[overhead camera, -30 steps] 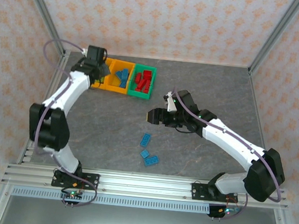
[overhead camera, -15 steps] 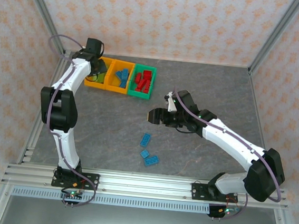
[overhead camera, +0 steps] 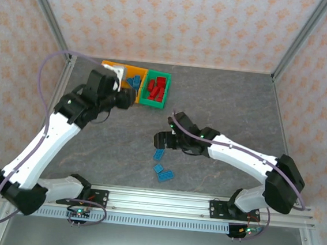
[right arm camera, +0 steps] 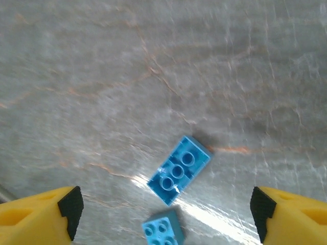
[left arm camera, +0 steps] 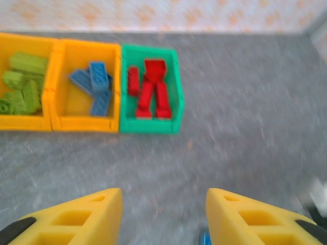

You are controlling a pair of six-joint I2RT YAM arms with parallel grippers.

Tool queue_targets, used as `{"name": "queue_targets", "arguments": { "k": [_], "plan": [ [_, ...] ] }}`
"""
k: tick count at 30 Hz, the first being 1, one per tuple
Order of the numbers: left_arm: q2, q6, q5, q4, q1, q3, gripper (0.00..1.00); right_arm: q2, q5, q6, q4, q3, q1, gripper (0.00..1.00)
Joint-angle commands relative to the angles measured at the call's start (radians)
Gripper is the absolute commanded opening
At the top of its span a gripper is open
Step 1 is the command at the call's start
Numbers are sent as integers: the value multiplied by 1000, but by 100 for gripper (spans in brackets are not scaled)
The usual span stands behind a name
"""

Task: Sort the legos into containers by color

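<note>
Right claw (right arm camera: 164, 206) spread wide, holding nothing, above grey table (right arm camera: 102, 76). Blue brick (right arm camera: 179, 171) lay just ahead, centred on claw opening, all edges free; smaller blue brick (right arm camera: 162, 232) near it, closer to claw. Left claw (left arm camera: 163, 219) part open, holding nothing. Well ahead, in row: green bin (left arm camera: 148, 127) with red bricks (left arm camera: 153, 89), middle orange bin (left arm camera: 84, 124) with blue bricks (left arm camera: 97, 81), left orange bin (left arm camera: 23, 124) with green bricks (left arm camera: 23, 84). Bare table between.
</note>
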Motion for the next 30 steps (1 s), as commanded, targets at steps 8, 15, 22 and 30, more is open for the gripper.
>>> {"name": "queue_targets", "arguments": {
  "k": [8, 15, 22, 30],
  "plan": [
    [-212, 178, 216, -140, -47, -283, 55, 316, 214, 285, -54, 130, 141, 86],
    [-209, 203, 222, -102, -46, -314, 71, 421, 260, 359, -67, 166, 153, 55],
    [-315, 223, 356, -46, -47, -367, 80, 341, 307, 312, -20, 137, 149, 24],
    [-424, 224, 442, 27, -44, -386, 93, 243, 140, 27, 251, 217, 68, 20]
  ]
}}
